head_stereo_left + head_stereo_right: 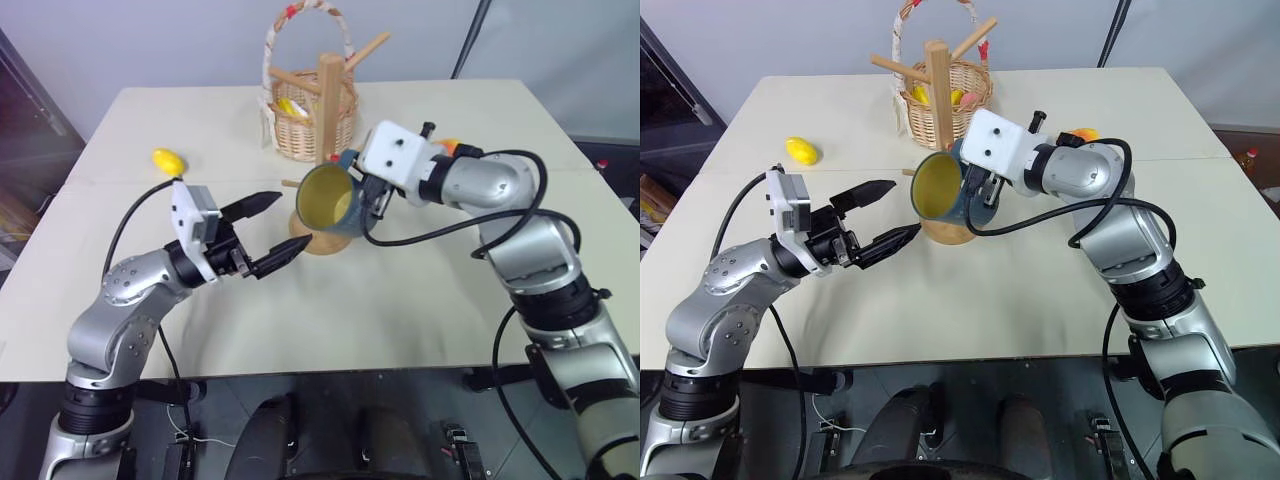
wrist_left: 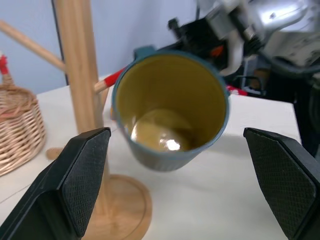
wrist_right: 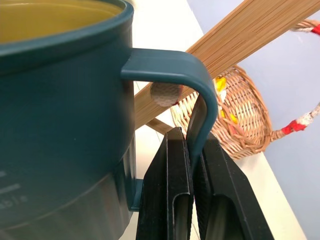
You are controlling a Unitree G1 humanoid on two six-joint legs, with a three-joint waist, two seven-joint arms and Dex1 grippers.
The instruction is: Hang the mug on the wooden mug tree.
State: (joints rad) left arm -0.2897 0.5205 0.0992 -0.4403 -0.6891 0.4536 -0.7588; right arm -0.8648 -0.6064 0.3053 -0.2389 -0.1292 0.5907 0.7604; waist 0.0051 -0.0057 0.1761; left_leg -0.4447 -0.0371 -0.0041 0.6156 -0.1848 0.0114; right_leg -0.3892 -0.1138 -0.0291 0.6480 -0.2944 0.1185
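Cream table [image 1: 440,330] bears wicker basket [image 1: 300,135], yellow fruit [image 1: 168,159].

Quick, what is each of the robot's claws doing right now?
Left gripper: open, holding nothing.
Right gripper: closed on the mug's handle, beside the wooden mug tree.

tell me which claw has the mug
The right claw, shut on the handle of the mug; the left claw is open with nothing in it.

table [image 1: 480,110]: cream top, seam across | wall [image 1: 150,40]: pale grey-blue | floor [image 1: 330,400]: dark
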